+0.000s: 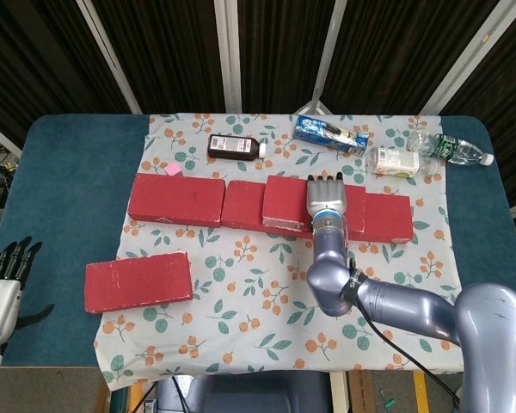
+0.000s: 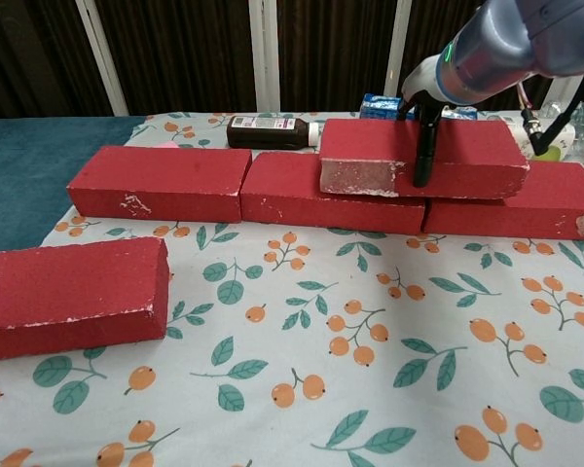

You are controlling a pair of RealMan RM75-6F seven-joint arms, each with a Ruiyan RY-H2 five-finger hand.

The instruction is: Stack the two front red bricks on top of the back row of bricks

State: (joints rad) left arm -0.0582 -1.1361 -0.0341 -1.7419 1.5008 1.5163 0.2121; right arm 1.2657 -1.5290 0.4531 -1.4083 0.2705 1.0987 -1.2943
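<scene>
Three red bricks form the back row: left (image 1: 175, 200), middle (image 1: 243, 205) and right (image 1: 389, 217). On top of it, over the seam between the middle and right bricks, lies another red brick (image 1: 284, 203) (image 2: 467, 156). My right hand (image 1: 327, 201) (image 2: 423, 136) grips it from above, with dark fingers (image 2: 421, 161) down its front face. A second front red brick (image 1: 138, 281) (image 2: 68, 297) lies alone at the near left. My left hand (image 1: 0, 292) hangs open off the table's left edge, far from any brick.
Behind the row lie a dark bottle (image 1: 236, 147), a blue carton (image 1: 331, 134), a white bottle (image 1: 396, 161) and a clear water bottle (image 1: 457, 151). A small pink piece (image 1: 170, 170) sits by the left brick. The floral cloth (image 1: 267, 301) covers the blue table.
</scene>
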